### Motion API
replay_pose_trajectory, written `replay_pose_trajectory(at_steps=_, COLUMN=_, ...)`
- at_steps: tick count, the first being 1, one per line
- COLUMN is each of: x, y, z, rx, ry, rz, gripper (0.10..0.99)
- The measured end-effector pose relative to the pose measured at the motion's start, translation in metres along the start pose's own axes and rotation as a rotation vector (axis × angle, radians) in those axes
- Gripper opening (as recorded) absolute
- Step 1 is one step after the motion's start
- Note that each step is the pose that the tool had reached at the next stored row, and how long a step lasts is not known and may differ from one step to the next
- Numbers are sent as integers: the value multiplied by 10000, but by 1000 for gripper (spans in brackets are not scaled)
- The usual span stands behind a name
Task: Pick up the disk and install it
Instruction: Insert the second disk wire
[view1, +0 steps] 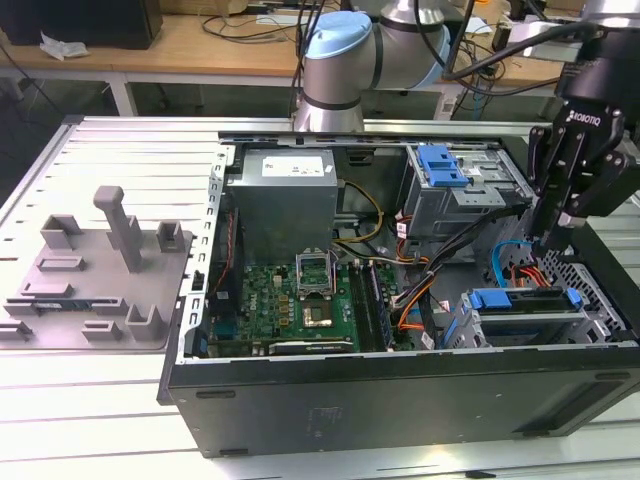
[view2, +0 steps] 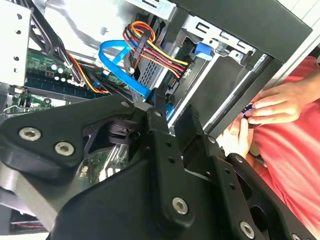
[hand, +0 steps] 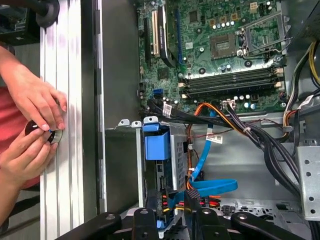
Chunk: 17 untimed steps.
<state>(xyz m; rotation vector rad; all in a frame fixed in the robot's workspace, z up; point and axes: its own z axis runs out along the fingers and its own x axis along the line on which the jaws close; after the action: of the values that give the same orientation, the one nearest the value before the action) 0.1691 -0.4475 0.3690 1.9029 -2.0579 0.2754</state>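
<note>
**A:** Where could this go wrong?

**B:** Start with the open computer case (view1: 400, 400). The gripper (view1: 548, 238) hangs at the upper right of the exterior view, just above the case's lower-right corner, where the chassis walls are close on two sides. A careless descent could knock them.

**A:** And the disk?

**B:** The disk (view1: 520, 300) stands on edge in the drive cage at the lower right, its blue carrier frame facing up. The gripper is above it and not touching it. A blue data cable (hand: 210, 187) and a bundle of coloured power wires (view2: 160, 57) loop between the two, so either could snag or get tugged loose.

**A:** Anything else?

**B:** A person's hands (hand: 35, 100) work at the case's outer edge, near the arm's path.

**A:** What stays unclear?

**B:** It's unclear whether the disk is fully seated, and what the small round item (hand: 54, 136) under the hands is.
</note>
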Motion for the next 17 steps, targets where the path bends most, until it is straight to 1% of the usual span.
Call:
replay_pose_trajectory(at_steps=2, x=-1, y=1, z=6, rx=66, ry=-6, rz=42, gripper=337)
replay_pose_trajectory(at_steps=4, x=-3, y=1, z=12, rx=106, ry=-13, rz=84, gripper=337)
replay_pose_trajectory(at_steps=5, x=-4, y=1, z=15, rx=114, ry=-16, rz=105, gripper=263)
replay_pose_trajectory(at_steps=8, x=-6, y=7, z=23, rx=89, ry=-23, rz=198, gripper=263)
replay_pose_trajectory(at_steps=10, x=-5, y=9, z=32, rx=48, ry=-36, rz=300, gripper=263)
replay_pose_trajectory(at_steps=12, x=-4, y=9, z=39, rx=37, ry=-33, rz=320, gripper=263)
replay_pose_trajectory(at_steps=13, x=-7, y=7, z=47, rx=-1, ry=-30, rz=305, gripper=263)
replay_pose_trajectory(at_steps=14, x=-11, y=7, z=56, rx=-91, ry=-19, rz=272, gripper=263)
replay_pose_trajectory(at_steps=16, x=-15, y=6, z=68, rx=-206, ry=-6, rz=228, gripper=263)
replay_pose_trajectory(at_steps=17, x=-18, y=5, z=76, rx=-265, ry=1, rz=206, gripper=247)
